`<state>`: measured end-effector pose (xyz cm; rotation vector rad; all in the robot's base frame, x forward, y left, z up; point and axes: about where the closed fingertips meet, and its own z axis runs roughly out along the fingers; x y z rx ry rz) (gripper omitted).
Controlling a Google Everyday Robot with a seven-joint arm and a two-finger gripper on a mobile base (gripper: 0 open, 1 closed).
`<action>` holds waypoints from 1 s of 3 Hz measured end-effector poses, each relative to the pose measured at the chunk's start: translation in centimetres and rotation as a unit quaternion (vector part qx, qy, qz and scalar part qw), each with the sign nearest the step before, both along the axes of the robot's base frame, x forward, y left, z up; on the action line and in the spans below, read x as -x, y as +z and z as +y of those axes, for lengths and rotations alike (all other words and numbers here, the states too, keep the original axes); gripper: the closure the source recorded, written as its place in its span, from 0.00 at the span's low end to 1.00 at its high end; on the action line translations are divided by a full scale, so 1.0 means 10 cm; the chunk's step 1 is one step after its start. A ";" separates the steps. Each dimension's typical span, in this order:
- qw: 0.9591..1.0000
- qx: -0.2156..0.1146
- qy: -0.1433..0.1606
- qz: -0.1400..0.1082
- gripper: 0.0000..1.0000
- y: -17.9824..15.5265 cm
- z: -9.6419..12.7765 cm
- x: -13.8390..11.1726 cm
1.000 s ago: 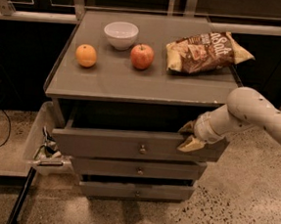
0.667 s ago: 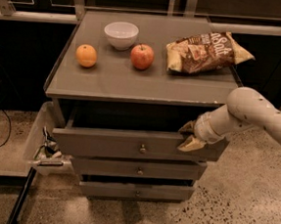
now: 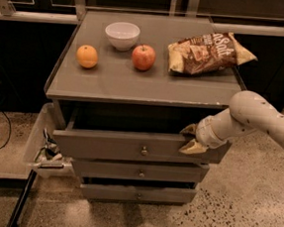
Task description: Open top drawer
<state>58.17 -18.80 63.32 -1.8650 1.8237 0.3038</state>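
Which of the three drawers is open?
The top drawer, the widest: it juts out, with the pincer at its right end; the middle drawer and bottom drawer sit further back.

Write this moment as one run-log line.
top drawer: partly open | gripper: at its right front edge

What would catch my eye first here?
Probably the pale robot arm reaching in from the right, its gripper at the right end of the top drawer, which stands pulled partly out. Then the cabinet top: an orange, a white bowl, a red apple and a chip bag.
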 end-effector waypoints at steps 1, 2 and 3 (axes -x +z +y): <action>1.000 0.000 0.000 0.000 0.73 0.04 0.00 0.00; 1.000 -0.006 -0.002 0.001 0.95 0.03 -0.06 0.12; 1.000 -0.006 -0.002 0.001 1.00 0.05 -0.05 0.11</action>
